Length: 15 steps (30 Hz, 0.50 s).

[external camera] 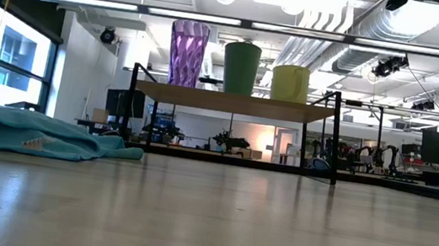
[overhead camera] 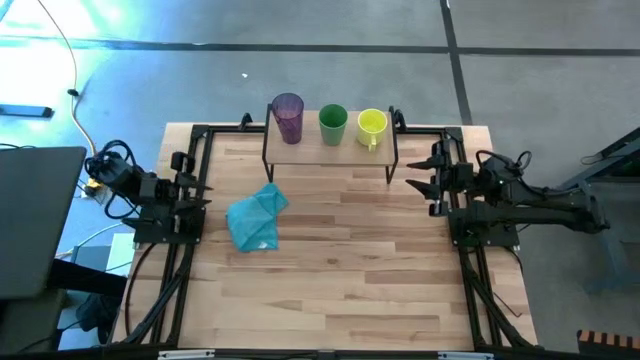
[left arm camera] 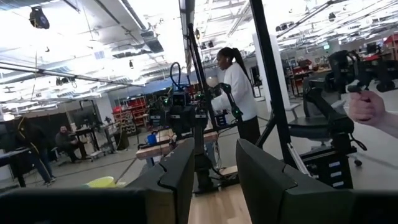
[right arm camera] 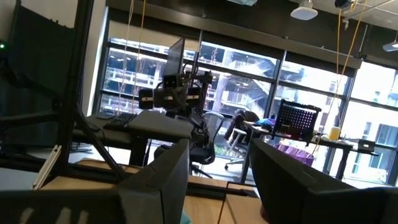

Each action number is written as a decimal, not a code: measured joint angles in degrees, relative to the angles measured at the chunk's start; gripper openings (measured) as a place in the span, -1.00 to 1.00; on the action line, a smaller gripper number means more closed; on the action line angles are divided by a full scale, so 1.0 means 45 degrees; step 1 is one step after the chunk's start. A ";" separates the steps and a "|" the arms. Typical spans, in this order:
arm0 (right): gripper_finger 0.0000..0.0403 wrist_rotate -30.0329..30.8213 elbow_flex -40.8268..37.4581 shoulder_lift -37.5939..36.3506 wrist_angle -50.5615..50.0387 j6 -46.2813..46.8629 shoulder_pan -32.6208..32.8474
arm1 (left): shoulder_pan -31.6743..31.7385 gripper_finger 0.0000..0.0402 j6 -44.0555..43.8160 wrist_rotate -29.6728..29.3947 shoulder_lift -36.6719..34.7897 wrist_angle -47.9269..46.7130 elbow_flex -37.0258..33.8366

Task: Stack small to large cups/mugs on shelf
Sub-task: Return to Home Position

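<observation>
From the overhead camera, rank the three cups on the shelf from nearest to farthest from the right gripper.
1. Yellow mug, at the shelf end closest to the right gripper.
2. Green cup, middle of the shelf.
3. Purple tumbler, far end, toward the left arm.

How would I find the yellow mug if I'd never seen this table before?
Find the big wooden table, then the little shelf on black legs at its far edge. Three cups stand in a row there; the yellow mug is at the end nearest the right arm, beside the green cup. It's the shortest and the only one with a handle.
</observation>
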 joint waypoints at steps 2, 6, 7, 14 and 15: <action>-0.19 0.0000 0.0000 -0.0005 0.0000 0.0033 0.0000 | 0.0003 -0.46 -0.0018 -0.0026 -0.0001 0.0368 -0.0353; -0.19 -0.0005 0.0000 -0.0001 0.0005 0.0034 0.0000 | 0.0006 -0.46 -0.0023 -0.0246 -0.0005 0.1018 -0.1101; -0.19 -0.0005 0.0000 -0.0005 0.0005 0.0034 0.0000 | 0.0008 -0.46 -0.0017 -0.0284 -0.0005 0.1248 -0.1311; -0.19 -0.0010 0.0000 -0.0005 -0.0057 0.0136 0.0000 | 0.0757 -0.46 -0.0437 0.0099 0.0000 0.1875 -0.2746; -0.19 -0.0015 0.0000 -0.0005 -0.0123 0.0142 0.0000 | 0.1016 -0.46 -0.0661 0.0267 0.0000 0.2017 -0.2955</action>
